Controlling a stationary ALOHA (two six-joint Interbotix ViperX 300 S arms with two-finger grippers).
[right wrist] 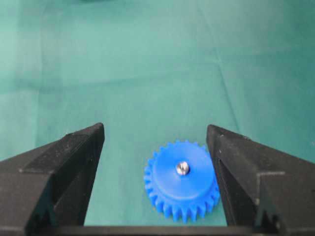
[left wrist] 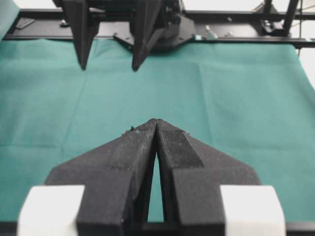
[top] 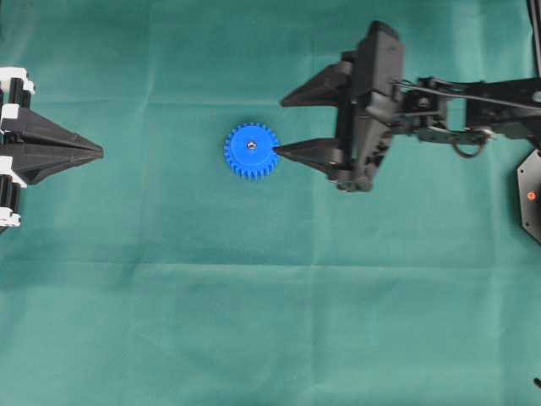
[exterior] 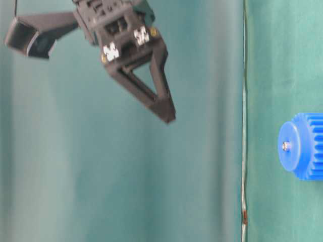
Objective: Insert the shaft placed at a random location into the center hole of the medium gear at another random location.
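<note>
While the medium gear (top: 251,150) lies flat on the green cloth (top: 254,321) near the middle of the overhead view, the shaft (top: 251,145) stands seated in its center hole, only the shiny round end showing above the blue hub. Table-level view confirms this: silver tip poking out of the gear face.

Right gripper (top: 278,126): jaws spread wide, nothing between them. In the overhead view one fingertip points at the gear's rim and looks to be right at the teeth; the other sits well off to the far side. Table-level view shows this gripper raised above the cloth, so contact with the gear cannot be confirmed. From the right wrist camera the gear (right wrist: 181,180) lies between the two fingers (right wrist: 69,162), nearer one of them, shaft end (right wrist: 182,168) plainly visible at centre.

Left gripper (top: 100,152): jaws pressed together to a point, holding nothing (tips meet cleanly in the left wrist view). It sits at the left edge of the overhead view, well apart from the gear
</note>
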